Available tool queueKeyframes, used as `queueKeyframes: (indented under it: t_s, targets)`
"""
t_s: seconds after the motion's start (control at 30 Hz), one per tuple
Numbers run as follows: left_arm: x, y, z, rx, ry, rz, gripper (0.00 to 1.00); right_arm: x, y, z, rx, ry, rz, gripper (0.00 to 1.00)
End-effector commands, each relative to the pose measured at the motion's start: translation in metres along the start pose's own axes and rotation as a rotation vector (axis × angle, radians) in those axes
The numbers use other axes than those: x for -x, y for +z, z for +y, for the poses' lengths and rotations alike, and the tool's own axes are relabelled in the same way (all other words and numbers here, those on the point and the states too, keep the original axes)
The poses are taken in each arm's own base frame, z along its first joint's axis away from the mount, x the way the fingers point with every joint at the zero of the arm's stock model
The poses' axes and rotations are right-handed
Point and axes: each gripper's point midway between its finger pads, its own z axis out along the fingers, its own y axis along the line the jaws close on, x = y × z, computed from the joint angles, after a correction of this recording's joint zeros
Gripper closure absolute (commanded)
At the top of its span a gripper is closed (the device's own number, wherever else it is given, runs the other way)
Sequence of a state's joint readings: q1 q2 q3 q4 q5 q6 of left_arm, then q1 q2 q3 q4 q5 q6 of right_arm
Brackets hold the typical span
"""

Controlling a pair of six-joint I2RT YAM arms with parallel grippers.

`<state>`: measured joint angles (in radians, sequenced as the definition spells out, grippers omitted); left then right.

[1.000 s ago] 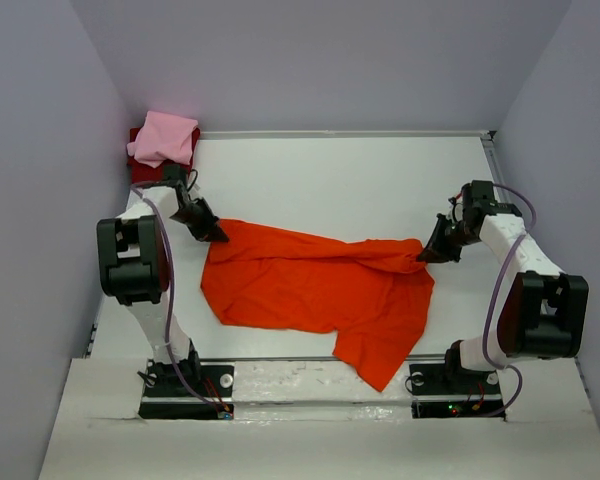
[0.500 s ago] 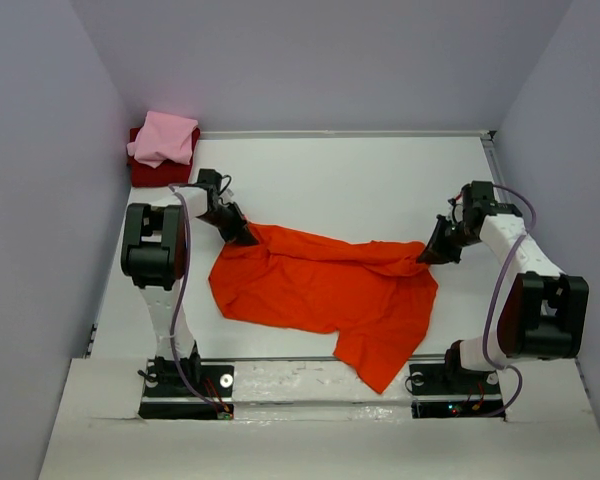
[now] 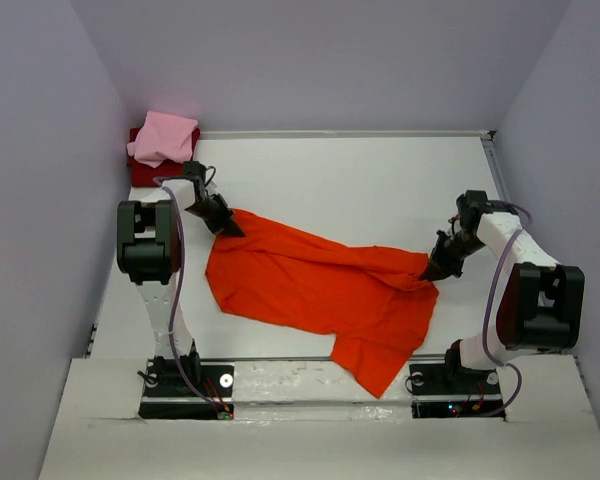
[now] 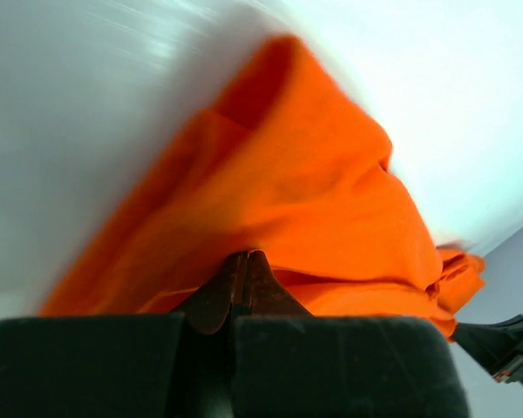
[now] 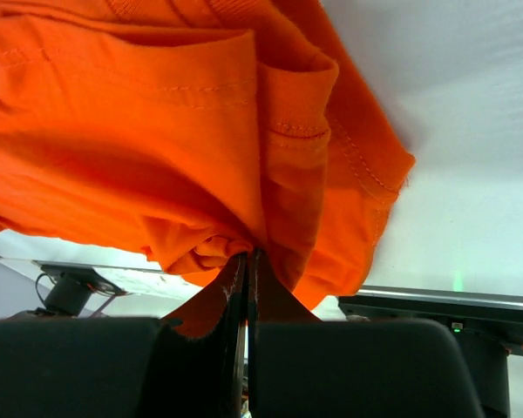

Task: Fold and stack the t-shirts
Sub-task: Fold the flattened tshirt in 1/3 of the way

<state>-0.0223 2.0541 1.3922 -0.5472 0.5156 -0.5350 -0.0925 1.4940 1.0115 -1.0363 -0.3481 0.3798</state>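
Observation:
A bright orange-red t-shirt (image 3: 320,285) lies stretched across the middle of the table, one part trailing toward the near edge. My left gripper (image 3: 232,226) is shut on its far left corner, and orange cloth (image 4: 314,192) fills the left wrist view above the pressed-together fingertips (image 4: 247,259). On the right, my right gripper (image 3: 432,272) is shut on the shirt's right end; bunched orange cloth (image 5: 157,139) hangs from its tips (image 5: 248,257). A folded light pink t-shirt (image 3: 164,137) rests on a folded dark red t-shirt (image 3: 142,172) in the far left corner.
The white table (image 3: 360,180) is walled by grey panels on the left, back and right. Both arm bases (image 3: 185,385) are bolted at the near edge. The folded pile sits just behind my left arm.
My left gripper closed on the shirt's far left corner and moved it right, then back and left. My right gripper moved nearer with its end, so the shirt now lies at a slant.

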Motion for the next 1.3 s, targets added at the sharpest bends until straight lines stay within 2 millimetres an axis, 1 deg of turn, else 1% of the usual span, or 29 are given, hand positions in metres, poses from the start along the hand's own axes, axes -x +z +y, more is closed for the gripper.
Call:
queueKeyframes:
  t_s: [0.0, 0.03, 0.07, 0.1, 0.17, 0.23, 0.27, 0.3, 0.33, 0.37, 0.4, 0.43, 0.47, 0.53, 0.57, 0.67, 0.7, 0.73, 0.8, 0.83, 0.87, 0.93, 1.03, 1.07, 1.13, 1.2, 1.23, 1.27]
  targets:
    - [0.038, -0.023, 0.033, 0.041, -0.064, -0.087, 1.00, -0.026, 0.004, -0.012, -0.039, 0.088, 0.094, 1.00]
    - [0.044, -0.027, 0.032, 0.033, -0.060, -0.097, 1.00, -0.029, 0.006, -0.011, -0.036, 0.081, 0.097, 1.00]
    - [0.046, -0.027, 0.036, 0.041, -0.066, -0.089, 1.00, -0.032, 0.005, -0.012, -0.032, 0.086, 0.096, 1.00]
    - [0.055, -0.032, 0.036, 0.041, -0.064, -0.107, 1.00, -0.039, 0.009, -0.015, -0.037, 0.100, 0.113, 1.00]
    - [0.058, -0.033, 0.038, 0.048, -0.064, -0.104, 1.00, -0.047, 0.008, -0.013, -0.022, 0.103, 0.117, 0.99]
    - [0.062, -0.034, 0.037, 0.044, -0.065, -0.111, 1.00, -0.055, 0.010, -0.015, -0.024, 0.131, 0.134, 0.92]
    - [0.062, -0.034, 0.036, 0.041, -0.065, -0.109, 1.00, -0.058, 0.011, -0.017, -0.026, 0.138, 0.141, 0.85]
    - [0.063, -0.034, 0.036, 0.039, -0.066, -0.110, 1.00, -0.059, 0.012, -0.020, -0.040, 0.147, 0.141, 0.71]
    - [0.062, -0.033, 0.036, 0.035, -0.067, -0.108, 1.00, -0.060, 0.013, -0.020, -0.042, 0.150, 0.143, 0.58]
    - [0.063, -0.034, 0.035, 0.031, -0.067, -0.109, 1.00, -0.059, 0.011, -0.019, -0.040, 0.147, 0.136, 0.50]
    - [0.062, -0.033, 0.035, 0.029, -0.071, -0.106, 1.00, -0.055, 0.010, -0.019, -0.046, 0.141, 0.132, 0.34]
    - [0.062, -0.033, 0.034, 0.025, -0.070, -0.106, 1.00, -0.051, 0.006, -0.017, -0.048, 0.132, 0.118, 0.30]
    - [0.062, -0.033, 0.034, 0.022, -0.071, -0.104, 1.00, -0.041, -0.002, -0.010, -0.039, 0.116, 0.094, 0.29]
    - [0.064, -0.034, 0.032, 0.018, -0.066, -0.109, 1.00, -0.029, -0.012, -0.002, -0.035, 0.094, 0.078, 0.29]
    - [0.064, -0.035, 0.031, 0.017, -0.067, -0.108, 1.00, -0.015, -0.026, 0.011, -0.007, 0.074, 0.036, 0.29]
    - [0.067, -0.040, 0.025, 0.010, -0.058, -0.115, 1.00, 0.002, -0.039, 0.024, 0.013, 0.053, 0.014, 0.29]
    - [0.067, -0.042, 0.023, 0.004, -0.056, -0.116, 1.00, 0.012, -0.045, 0.031, 0.027, 0.037, -0.012, 0.29]
    - [0.069, -0.045, 0.018, -0.005, -0.047, -0.124, 1.00, 0.016, -0.044, 0.033, 0.030, 0.034, -0.012, 0.29]
    - [0.068, -0.048, 0.009, -0.025, -0.035, -0.123, 1.00, 0.025, -0.035, 0.034, 0.034, 0.027, -0.013, 0.29]
    - [0.068, -0.050, 0.001, -0.035, -0.018, -0.124, 1.00, 0.024, -0.027, 0.030, 0.030, 0.018, -0.001, 0.29]
    - [0.066, -0.050, -0.002, -0.035, -0.009, -0.115, 1.00, 0.031, -0.020, 0.027, 0.025, 0.008, -0.023, 0.29]
    - [0.065, -0.052, -0.011, -0.037, 0.020, -0.117, 1.00, 0.031, -0.005, 0.021, 0.022, 0.004, -0.021, 0.28]
    - [0.062, -0.051, -0.016, -0.056, 0.034, -0.102, 1.00, 0.028, 0.007, 0.019, 0.036, 0.023, -0.010, 0.28]
    - [0.061, -0.048, -0.015, -0.058, 0.035, -0.089, 1.00, 0.027, 0.013, 0.020, 0.055, 0.025, -0.005, 0.28]
    - [0.059, -0.045, -0.014, -0.068, 0.039, -0.070, 1.00, 0.031, 0.017, 0.019, 0.059, 0.029, -0.027, 0.28]
    - [0.056, -0.039, -0.012, -0.075, 0.047, -0.050, 0.95, 0.032, 0.018, 0.016, 0.063, 0.040, -0.037, 0.28]
    - [0.054, -0.037, -0.012, -0.083, 0.052, -0.038, 0.91, 0.036, 0.016, 0.014, 0.071, 0.049, -0.058, 0.28]
    - [0.054, -0.037, -0.012, -0.087, 0.056, -0.037, 0.86, 0.037, 0.016, 0.014, 0.073, 0.047, -0.063, 0.28]
